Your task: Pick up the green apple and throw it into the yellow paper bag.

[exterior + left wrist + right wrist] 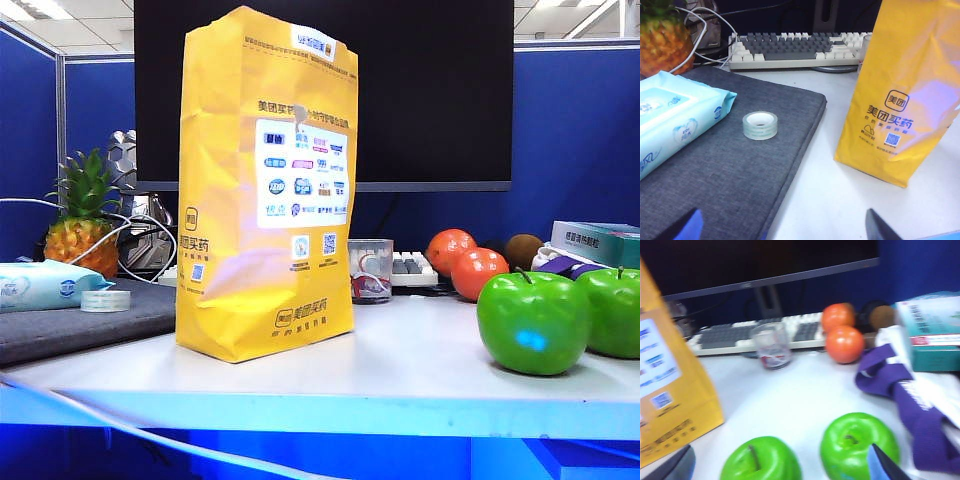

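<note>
The yellow paper bag (265,185) is one of the biggest things in front of me. It stands upright on the white table (400,370), far taller than any fruit, its mouth up at the top. Left of it lies a grey pad (740,165) carrying a pack of wipes (675,117) and a roll of clear tape (760,125), with a pineapple (82,225) behind. Back by the monitor sit a keyboard (795,50), a small glass (772,346) and two oranges (842,335).

Two green apples rest side by side at the right of the table, well apart from the bag. The one I want is the green apple (612,310) farther right, partly cut by the edge of the exterior view; its twin (533,322) shows a pale blue glare spot on its front.

My left gripper (782,230) hangs over the near edge of the pad, fingers spread wide, nothing between them. My right gripper (780,465) hovers short of the apples, also spread wide and empty — the target (859,446) sits near one fingertip (885,465).

So I judge this the very start: nothing picked yet. Next my right gripper should drop over the unspotted apple, straddle its widest part and close firmly — the glossy skin looks slippery — without nudging the twin.
</note>
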Action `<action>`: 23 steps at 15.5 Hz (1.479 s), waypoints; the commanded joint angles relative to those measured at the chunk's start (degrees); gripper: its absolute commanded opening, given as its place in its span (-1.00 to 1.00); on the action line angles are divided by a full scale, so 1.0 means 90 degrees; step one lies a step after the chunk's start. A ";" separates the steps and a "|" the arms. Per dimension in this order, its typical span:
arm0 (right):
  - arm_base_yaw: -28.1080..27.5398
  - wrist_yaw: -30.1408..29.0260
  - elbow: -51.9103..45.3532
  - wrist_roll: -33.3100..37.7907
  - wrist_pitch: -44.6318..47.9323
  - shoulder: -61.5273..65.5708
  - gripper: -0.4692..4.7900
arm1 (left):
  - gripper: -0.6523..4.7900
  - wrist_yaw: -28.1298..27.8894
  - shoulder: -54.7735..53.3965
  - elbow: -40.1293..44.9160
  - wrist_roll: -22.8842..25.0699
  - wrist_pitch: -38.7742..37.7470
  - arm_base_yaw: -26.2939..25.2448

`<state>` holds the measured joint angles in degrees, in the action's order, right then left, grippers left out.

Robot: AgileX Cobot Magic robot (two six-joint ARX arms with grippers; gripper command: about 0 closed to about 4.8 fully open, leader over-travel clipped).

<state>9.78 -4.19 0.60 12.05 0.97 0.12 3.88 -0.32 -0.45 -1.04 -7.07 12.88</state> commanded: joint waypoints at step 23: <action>0.0007 0.1268 0.4014 -0.1545 -0.0651 0.6975 1.00 | 0.84 -0.0794 -0.5969 -0.6409 0.2174 -0.1399 0.3810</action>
<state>9.80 6.42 35.83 0.75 -3.55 62.33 2.42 -53.17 -57.41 17.65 -18.50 44.40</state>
